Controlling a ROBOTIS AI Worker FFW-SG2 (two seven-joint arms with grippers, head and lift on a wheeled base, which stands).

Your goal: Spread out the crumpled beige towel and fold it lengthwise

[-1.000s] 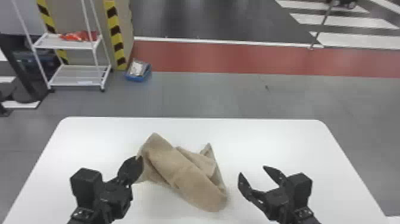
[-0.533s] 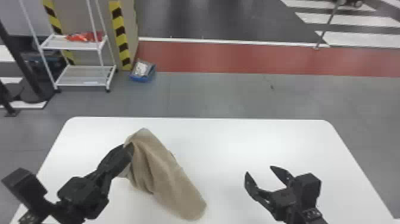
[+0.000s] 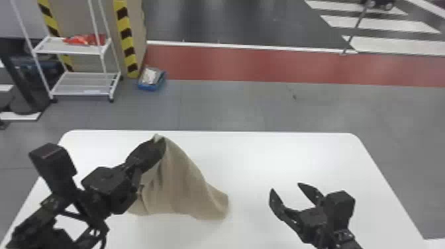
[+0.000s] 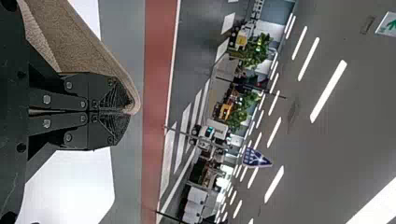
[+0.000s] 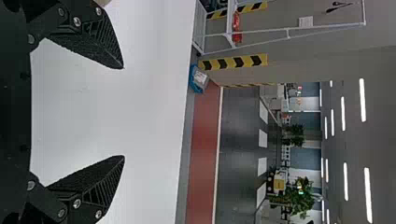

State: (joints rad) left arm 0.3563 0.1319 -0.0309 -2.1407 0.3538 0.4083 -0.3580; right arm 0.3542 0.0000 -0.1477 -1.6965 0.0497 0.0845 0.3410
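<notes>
Beige towel [image 3: 187,188] hangs from my left hand [image 3: 160,141], one corner pinched up and the rest sloping down to the white counter [image 3: 258,159]. Soft folds run down the cloth from my grip, and its far end, the one toward my right side, lies on the counter as a rounded, bunched lump. In the left wrist view, my left hand [image 4: 127,111] has its two black fingers pressed together on the towel's edge, and the hem wraps round their tips.

My right hand [image 3: 285,187] is to the right of the towel, well apart from it and above the counter. Its two fingers are spread wide, with nothing between them; in the right wrist view I see the counter's white top through the gap.

Beyond the towel and off to its left, past the counter's edge, a white rack [image 3: 77,49] stands on the grey floor [image 3: 225,106], with something red [image 3: 86,39] on its upper shelf. Beside that, also beyond the towel, sits a blue bin [image 3: 149,87]. Farther past the towel, a red strip [image 3: 231,64] crosses the floor.
</notes>
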